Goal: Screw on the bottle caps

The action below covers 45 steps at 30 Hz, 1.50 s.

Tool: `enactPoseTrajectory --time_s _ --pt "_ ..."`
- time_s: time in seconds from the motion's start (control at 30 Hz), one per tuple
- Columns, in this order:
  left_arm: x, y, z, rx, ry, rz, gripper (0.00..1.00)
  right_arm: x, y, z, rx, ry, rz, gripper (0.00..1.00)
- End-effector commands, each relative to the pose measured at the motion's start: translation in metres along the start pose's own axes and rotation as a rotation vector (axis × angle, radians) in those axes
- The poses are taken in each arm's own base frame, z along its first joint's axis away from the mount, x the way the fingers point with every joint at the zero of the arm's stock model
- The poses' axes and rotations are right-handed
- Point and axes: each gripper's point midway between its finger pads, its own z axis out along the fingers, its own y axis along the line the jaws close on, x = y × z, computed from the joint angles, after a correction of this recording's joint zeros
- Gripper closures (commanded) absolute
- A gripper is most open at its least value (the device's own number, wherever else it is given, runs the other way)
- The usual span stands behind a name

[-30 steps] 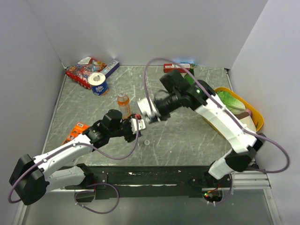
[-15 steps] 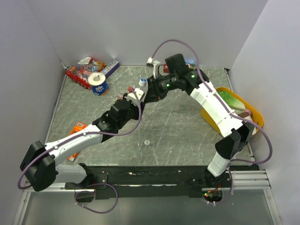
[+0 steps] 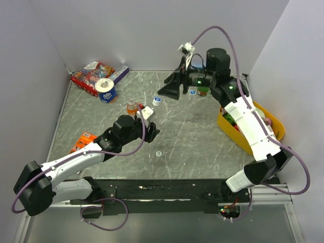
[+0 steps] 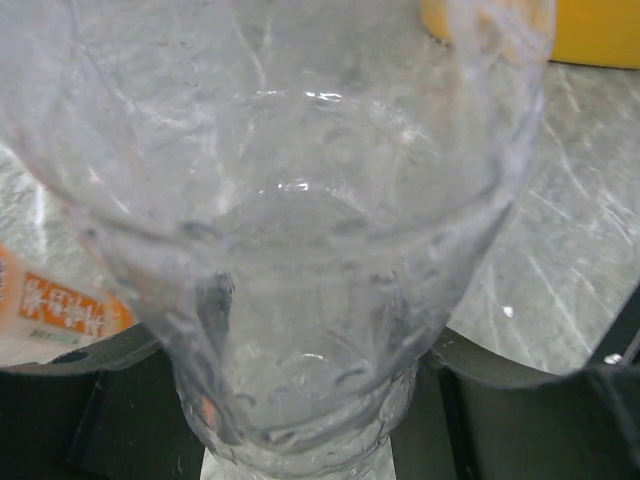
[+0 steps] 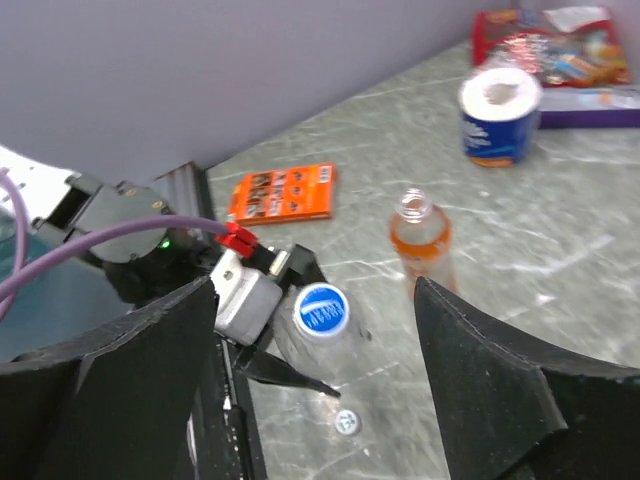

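Right claw (image 3: 171, 90) back off white-printed blue cap (image 5: 322, 310), spread wide, left claw (image 3: 148, 121) gripping clear bottle (image 4: 300, 250)

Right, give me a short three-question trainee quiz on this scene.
1. True or false: the orange bottle has a cap on it.
2. What does the left gripper hold? A) nothing B) a clear bottle with a blue cap C) a sponge
3. Fill in: the right gripper is ____ (open or shut).

Key: 1 false, its neck is bare; 2 B; 3 open.
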Motion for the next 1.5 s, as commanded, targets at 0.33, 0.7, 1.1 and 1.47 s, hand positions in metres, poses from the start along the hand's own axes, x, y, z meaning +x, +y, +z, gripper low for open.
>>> enactPoseTrajectory --time_s 0.33,0.7,1.1,1.47 --pt "-0.063 -0.023 -0.006 0.114 -0.146 0.001 0.99 0.041 0.004 0.029 -0.036 0.087 0.022 0.18" --pt "-0.060 -0.030 -0.002 0.156 -0.133 0.007 0.46 0.055 -0.007 0.027 -0.003 0.116 -0.109 0.81" --pt "0.007 -0.003 -0.043 0.087 0.096 0.002 0.04 0.123 -0.061 -0.006 0.179 0.197 -0.415 0.87" --pt "0.008 0.028 -0.058 -0.002 0.139 -0.027 0.04 0.140 -0.099 0.004 0.220 0.135 -0.431 0.85"
